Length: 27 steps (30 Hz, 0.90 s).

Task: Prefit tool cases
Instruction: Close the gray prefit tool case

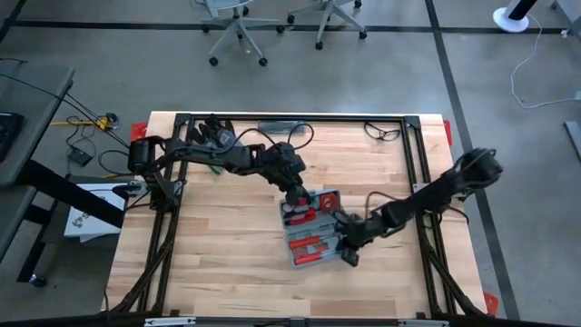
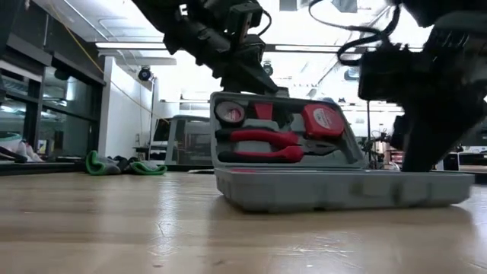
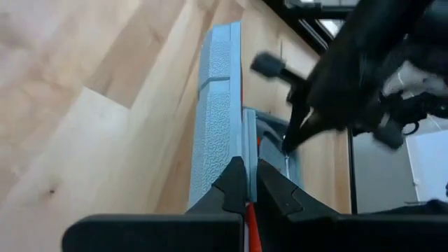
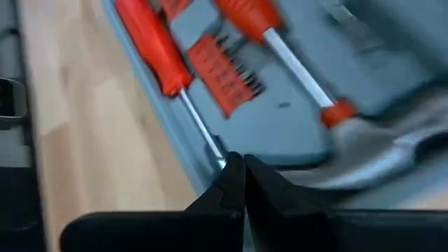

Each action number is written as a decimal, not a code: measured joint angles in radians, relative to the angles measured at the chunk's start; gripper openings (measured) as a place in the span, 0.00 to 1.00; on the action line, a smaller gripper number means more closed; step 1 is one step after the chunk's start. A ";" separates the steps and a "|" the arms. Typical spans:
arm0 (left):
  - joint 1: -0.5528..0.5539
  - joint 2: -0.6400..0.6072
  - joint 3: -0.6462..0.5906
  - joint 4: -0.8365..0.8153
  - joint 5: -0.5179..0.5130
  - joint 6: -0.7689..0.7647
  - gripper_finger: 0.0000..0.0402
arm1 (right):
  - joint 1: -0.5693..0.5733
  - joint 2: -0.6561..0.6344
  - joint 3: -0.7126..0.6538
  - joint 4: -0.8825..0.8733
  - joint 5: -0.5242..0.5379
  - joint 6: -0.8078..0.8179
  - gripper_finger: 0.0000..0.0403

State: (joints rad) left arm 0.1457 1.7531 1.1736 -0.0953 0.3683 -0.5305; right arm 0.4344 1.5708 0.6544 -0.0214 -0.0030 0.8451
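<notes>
Fingers (image 3: 238,185) of the left gripper (image 1: 292,193) pressed together at the upright lid's top edge. Whether the lid edge was pinched between them or merely touched: could not be told. Fingers (image 4: 234,178) of the right gripper (image 1: 349,245) likewise closed tight, tips down at the rim of the flat half, beside a screwdriver shaft; nothing seen clamped between them.

Tool case (image 1: 313,227) found open on the wooden worktop (image 1: 227,263), slightly right of centre, lying at a slant to the worktop's edges. Lower half flat on the wood, lid (image 2: 281,133) standing up behind it, tilted back a little in the low view. Blue-grey shell, textured outer face visible along the lid in the left wrist view (image 3: 217,105).

Contents noted: red-handled pliers (image 2: 262,146) seated in the lid, a round red tape measure (image 2: 323,120) at the lid's upper right, a small dial-like item (image 2: 230,113) at upper left. In the flat half, a red-handled screwdriver, a red-handled hammer and a row of red bits (image 4: 224,70), all in moulded recesses.

Left arm reached in from the worktop's far left corner; right arm reached in from the right edge, low over the case's near right corner.

Green-and-dark gloves (image 2: 122,164) lay well apart from the case, toward the far left of the worktop. Safety glasses (image 1: 383,133) rested near the far edge, right of centre.
</notes>
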 joint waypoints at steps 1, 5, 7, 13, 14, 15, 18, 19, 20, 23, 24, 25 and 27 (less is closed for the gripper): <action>0.005 0.000 0.000 0.004 0.004 0.000 0.00 | -0.003 0.027 0.019 -0.007 0.003 -0.010 0.00; 0.011 0.000 0.000 0.014 0.021 -0.005 0.00 | -0.023 0.104 0.081 -0.016 -0.006 -0.015 0.00; 0.001 -0.001 0.001 0.021 0.034 -0.016 0.00 | -0.036 0.125 0.096 -0.017 -0.016 -0.015 0.00; -0.079 -0.007 0.005 0.039 0.072 -0.067 0.00 | -0.096 0.136 0.102 -0.019 -0.017 -0.017 0.00; -0.093 -0.007 0.005 0.038 0.061 -0.075 0.00 | -0.106 0.137 0.101 -0.020 -0.005 -0.032 0.00; -0.105 -0.007 0.005 0.037 0.053 -0.086 0.00 | -0.113 0.137 0.101 -0.018 0.000 -0.042 0.00; -0.131 -0.008 0.005 0.035 0.037 -0.117 0.01 | -0.130 0.137 0.100 -0.012 -0.007 -0.065 0.00; -0.138 -0.008 0.004 0.033 0.036 -0.126 0.02 | -0.133 0.137 0.099 -0.008 -0.007 -0.078 0.00; -0.144 -0.008 0.004 0.031 0.036 -0.138 0.04 | -0.133 0.137 0.099 -0.008 -0.007 -0.084 0.00; -0.156 -0.008 0.003 0.033 0.034 -0.162 0.10 | -0.133 0.137 0.098 -0.009 -0.004 -0.083 0.00; -0.158 -0.008 0.003 0.034 0.034 -0.166 0.12 | -0.133 0.138 0.098 -0.009 -0.001 -0.082 0.00; -0.161 -0.008 0.003 0.035 0.035 -0.167 0.14 | -0.133 0.138 0.097 -0.008 0.003 -0.082 0.00; -0.169 -0.007 0.003 0.035 0.033 -0.174 0.17 | -0.133 0.138 0.097 -0.008 0.024 -0.083 0.00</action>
State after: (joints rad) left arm -0.0234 1.7458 1.1770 -0.0603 0.4012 -0.7048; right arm 0.3016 1.7086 0.7513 -0.0297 0.0210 0.7625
